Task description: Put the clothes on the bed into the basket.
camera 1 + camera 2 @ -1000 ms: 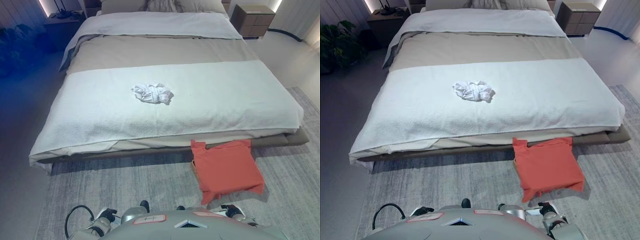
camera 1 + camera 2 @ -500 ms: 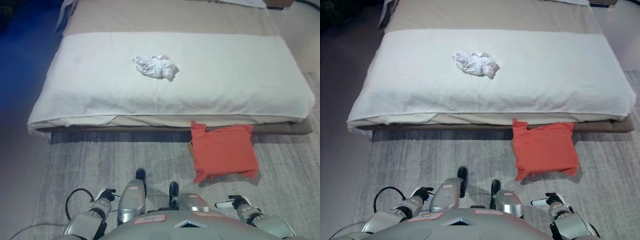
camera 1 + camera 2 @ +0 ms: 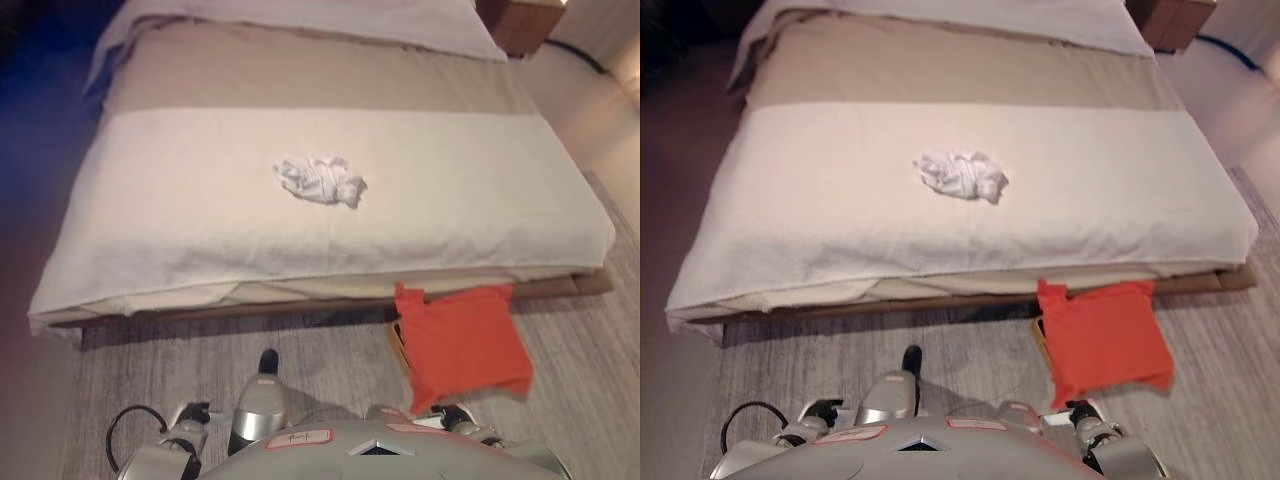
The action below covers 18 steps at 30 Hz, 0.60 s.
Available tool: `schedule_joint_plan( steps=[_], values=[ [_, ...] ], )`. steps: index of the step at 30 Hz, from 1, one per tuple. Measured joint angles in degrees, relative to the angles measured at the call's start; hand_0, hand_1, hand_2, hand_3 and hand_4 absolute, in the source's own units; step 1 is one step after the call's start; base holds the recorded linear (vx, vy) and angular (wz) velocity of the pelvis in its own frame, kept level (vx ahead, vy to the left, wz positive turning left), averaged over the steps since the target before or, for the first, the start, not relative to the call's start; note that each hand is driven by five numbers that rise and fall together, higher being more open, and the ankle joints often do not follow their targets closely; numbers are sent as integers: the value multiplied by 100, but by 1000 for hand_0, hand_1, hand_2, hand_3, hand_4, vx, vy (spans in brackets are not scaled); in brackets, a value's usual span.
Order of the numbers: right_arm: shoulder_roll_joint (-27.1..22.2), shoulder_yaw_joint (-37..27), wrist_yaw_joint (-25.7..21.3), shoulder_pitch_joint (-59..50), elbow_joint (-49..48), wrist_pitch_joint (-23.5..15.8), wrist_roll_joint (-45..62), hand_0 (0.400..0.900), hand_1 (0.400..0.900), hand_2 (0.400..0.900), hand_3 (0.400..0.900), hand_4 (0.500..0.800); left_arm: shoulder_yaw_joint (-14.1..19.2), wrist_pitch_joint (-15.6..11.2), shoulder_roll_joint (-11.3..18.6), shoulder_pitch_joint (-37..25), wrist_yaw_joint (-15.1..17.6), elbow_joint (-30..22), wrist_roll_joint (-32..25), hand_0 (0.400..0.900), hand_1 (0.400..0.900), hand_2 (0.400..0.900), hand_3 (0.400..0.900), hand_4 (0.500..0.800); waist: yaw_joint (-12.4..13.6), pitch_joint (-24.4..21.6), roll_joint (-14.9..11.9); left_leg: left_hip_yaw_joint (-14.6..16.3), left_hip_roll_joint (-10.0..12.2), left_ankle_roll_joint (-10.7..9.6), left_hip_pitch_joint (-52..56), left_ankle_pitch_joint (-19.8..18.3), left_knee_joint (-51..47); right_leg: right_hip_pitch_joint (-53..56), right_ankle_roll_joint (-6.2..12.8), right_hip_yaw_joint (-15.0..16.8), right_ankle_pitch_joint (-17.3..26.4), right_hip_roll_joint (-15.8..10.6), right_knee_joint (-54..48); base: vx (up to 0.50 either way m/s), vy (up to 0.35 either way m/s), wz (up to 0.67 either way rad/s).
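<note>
A crumpled white garment [image 3: 321,180] lies in the middle of the bed's white blanket [image 3: 150,200]. On the floor by the bed's front edge, right of centre, an orange cloth [image 3: 462,342] is draped over a basket; only a bit of its brown rim [image 3: 398,341] shows at the left. My left hand [image 3: 190,414] and right hand [image 3: 454,417] hang low at the bottom of the view, over the rug and far from the garment. Neither hand holds anything that I can see.
The bed [image 3: 300,80] has a beige cover and a white duvet further back. A wooden nightstand [image 3: 520,20] stands at the far right. A grey rug [image 3: 160,360] lies between me and the bed.
The whole view has shifted as the camera moved. The garment, the orange cloth and the basket lie as before. Both hands show less at the bottom edge than half a second ago.
</note>
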Motion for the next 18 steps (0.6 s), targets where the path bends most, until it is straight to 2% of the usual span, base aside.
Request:
schedule_joint_plan(
  steps=[2, 3, 4, 5, 6, 7, 8, 9, 10, 11, 13, 16, 18],
  values=[
    [-154, 8, -8, -197, -109, 5, 5, 900, 900, 900, 900, 800, -94, 2, -81, -126, -20, 14, 0, 900, 900, 900, 900, 800, -44, -93, 157, 41, -113, 177, -66, -105, 29, -193, 27, 15, 288, -98, 126, 398, 343, 4],
    [-201, 18, -8, -226, -132, -5, 6, 900, 900, 900, 900, 800, -237, -1, -96, -135, -47, 14, 4, 900, 900, 900, 900, 800, -92, -132, 225, 44, -156, 252, 1, -104, -72, -273, 33, -73, 417, -168, 290, 402, 313, 17],
    [-223, 21, -2, -228, -204, 2, 6, 900, 900, 900, 900, 800, -241, -4, -94, -142, -73, 7, 6, 900, 900, 900, 900, 800, -58, -162, 253, 97, -249, 379, 95, 4, -116, -297, -3, -127, 553, -204, 401, 386, 262, 33],
    [-239, 23, 9, -275, -276, 66, 11, 900, 900, 900, 900, 800, -258, 1, -80, -168, -89, -1, 9, 900, 900, 900, 900, 800, -81, -128, 305, 70, -284, 464, 256, 11, -283, -501, 54, -151, 680, -227, 892, 416, 232, 50],
    [-274, 82, -5, -277, -315, 38, 21, 900, 900, 900, 900, 800, -279, 15, -79, -125, -121, -6, 10, 900, 900, 900, 900, 800, -186, -61, 436, -80, -276, 623, 484, 135, -513, -765, 134, -235, 609, -196, 1450, 494, 201, 67],
    [-279, 135, 0, -244, -399, -16, 20, 900, 900, 900, 900, 800, -369, 64, -50, -152, -114, -48, 9, 900, 900, 900, 900, 800, -396, -42, 500, -277, -311, 753, 657, 152, -725, -892, 174, -358, 363, -122, 1631, 488, 139, 65],
    [-250, 187, 7, -266, -395, -38, 21, 900, 900, 900, 900, 800, -433, 61, 7, -156, -122, -49, 23, 900, 900, 900, 900, 800, -430, 18, 523, -348, -334, 744, 723, 238, -689, -969, 113, -489, 174, -21, 1497, 462, 69, 65],
    [-246, 185, 17, -241, -496, -44, 25, 900, 900, 900, 900, 800, -472, 64, 45, -168, -114, -83, 29, 900, 900, 900, 900, 800, -473, 38, 522, -459, -352, 875, 754, 80, -705, -1146, 17, -648, 89, 78, 1324, 406, 16, 49],
    [-244, 186, 11, -278, -515, -73, 35, 900, 900, 900, 900, 800, -459, 75, 59, -164, -120, -79, 33, 900, 900, 900, 900, 800, -591, 126, 584, -560, -341, 941, 850, 46, -704, -1132, -19, -977, 85, 235, 767, 450, -19, 61],
    [-255, 163, 8, -311, -543, -77, 65, 900, 900, 900, 900, 800, -454, 109, 27, -174, -123, -65, 56, 900, 900, 900, 900, 800, -738, 262, 637, -675, -322, 981, 994, 14, -699, -1124, -50, -1194, 160, 367, 70, 481, -45, 67],
    [-258, 127, 2, -334, -558, -113, 62, 900, 900, 900, 900, 800, -440, 100, -8, -181, -147, -44, 133, 900, 900, 900, 900, 800, -864, 374, 651, -811, -362, 1050, 1163, -75, -707, -1172, -10, -1236, 624, 467, -1103, 505, -68, 77],
    [-198, 127, 12, -228, -489, -26, -7, 900, 900, 900, 900, 800, -419, 47, -28, -173, -198, -48, 239, 900, 900, 900, 900, 800, -999, 547, 531, -1142, -443, 949, 1448, -219, -720, -1283, 86, -1180, 988, 388, -1575, 431, -109, 48],
    [-171, 117, 34, -62, -487, 27, -12, 900, 900, 900, 900, 800, -416, 30, -31, -66, -243, -40, 303, 900, 900, 900, 900, 800, -1000, 534, 387, -1318, -452, 732, 1625, -399, -749, -1348, 92, -1228, 949, 375, -1418, 411, -205, 37]
  ],
)
